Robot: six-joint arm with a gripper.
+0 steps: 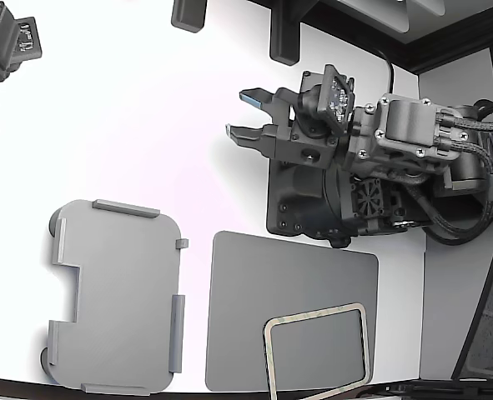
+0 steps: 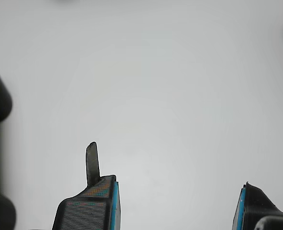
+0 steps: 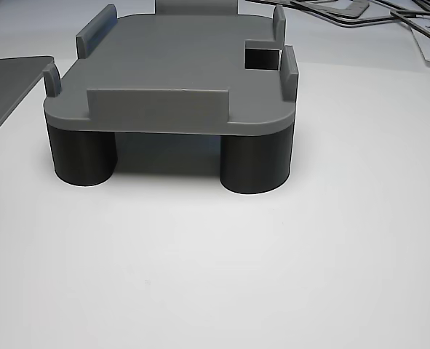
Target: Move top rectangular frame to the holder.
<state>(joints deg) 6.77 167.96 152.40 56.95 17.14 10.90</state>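
Above the bare white table (image 1: 146, 125), the gripper (image 1: 239, 115) hangs with its two fingers spread apart and nothing between them; the wrist view shows the same wide gap, with blue pads (image 2: 114, 203) on the inner faces of the dark fingertips. The rectangular frame (image 1: 317, 350) is well apart from the gripper, toward the lower edge of the exterior view and a little to its right. It lies flat on a darker grey mat (image 1: 254, 300), close to the mat's near corner, and its lower part is cut by the picture edge. The holder (image 1: 117, 296) stands nearer to the gripper, to the exterior view's left of the mat and apart from it. It is a light grey plate with raised tabs on its edges and a stepped notch in one long side. In the other view it rests on dark round feet (image 3: 81, 156) and carries nothing on top.
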